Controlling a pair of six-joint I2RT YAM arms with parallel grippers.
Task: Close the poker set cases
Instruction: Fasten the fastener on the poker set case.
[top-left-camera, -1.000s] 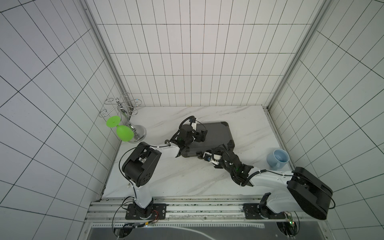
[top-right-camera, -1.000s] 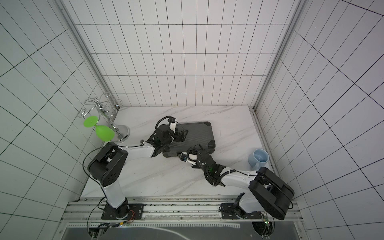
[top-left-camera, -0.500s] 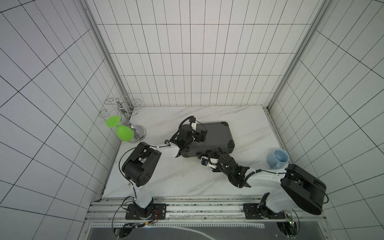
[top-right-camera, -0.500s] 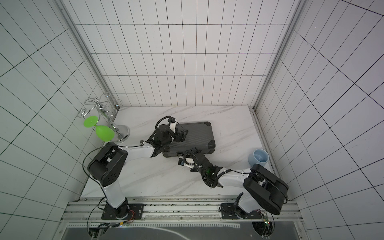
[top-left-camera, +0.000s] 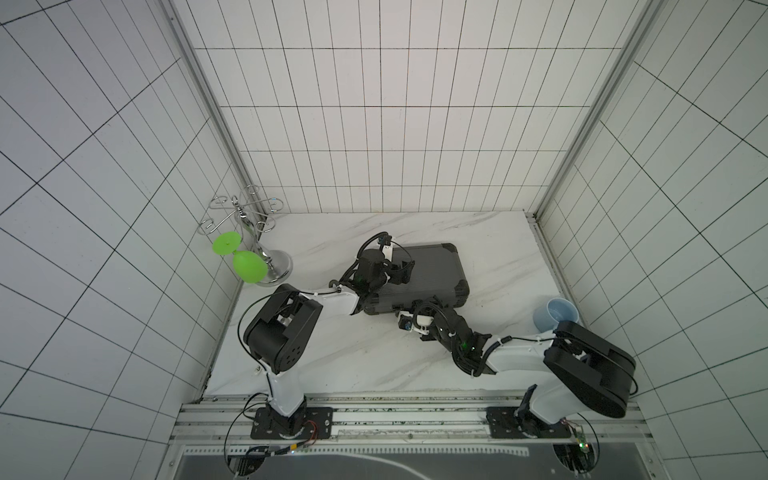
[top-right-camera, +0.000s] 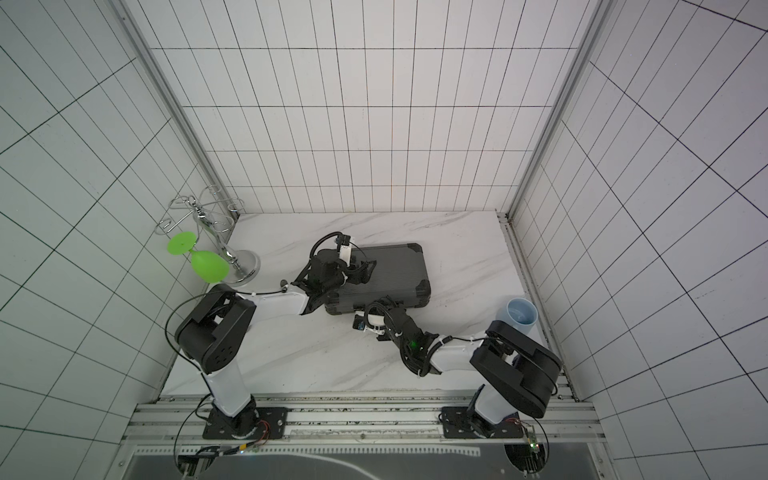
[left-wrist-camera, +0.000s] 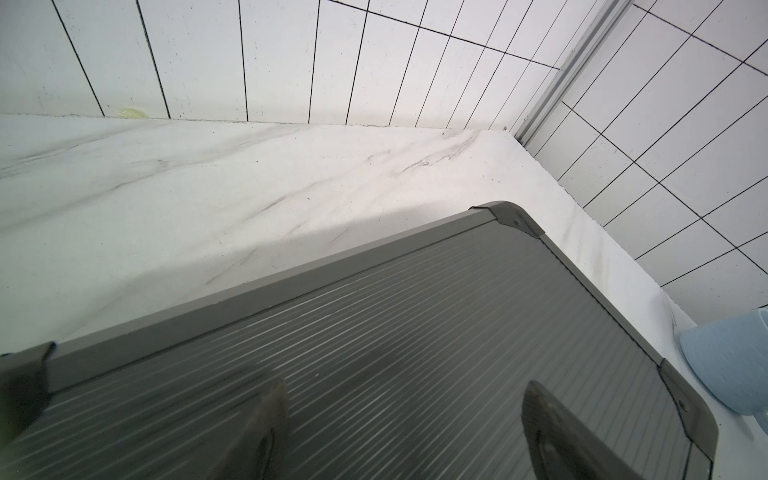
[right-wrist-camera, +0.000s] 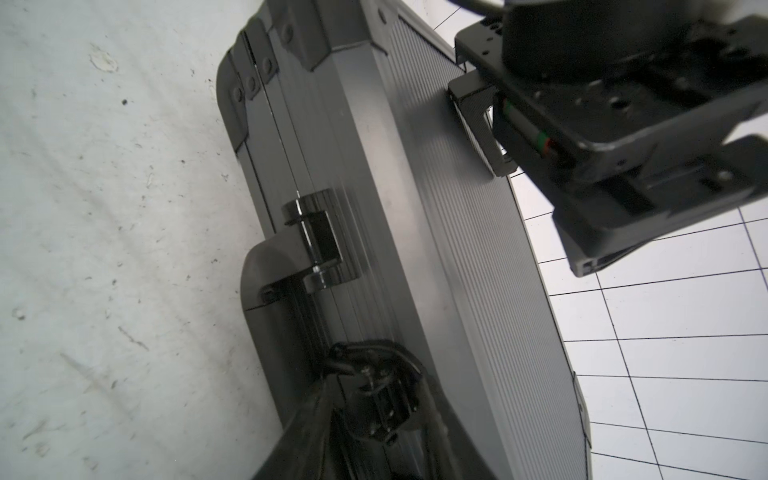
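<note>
The right gripper has slid along the front edge of the dark grey ribbed briefcase-style poker case over the last second, and now sits just beside the black carry handle. The case and the left gripper have not budged. The case lies flat in the middle of the white marble tabletop with its lid down. The two halves meet along the front seam, so I judge that only the fastening is left.

The left pincer is released, its fingertips spread above the ribbed lid with nothing between them. In the wrist view the right pincer's fingers straddle what looks like a small black latch. I cannot tell whether they are clenched on it.

The folded handle crowds that latch and could snag a finger. The pale blue cup and the chrome wire rack holding a hanging green plastic wine glass stand well apart, out of the way.
</note>
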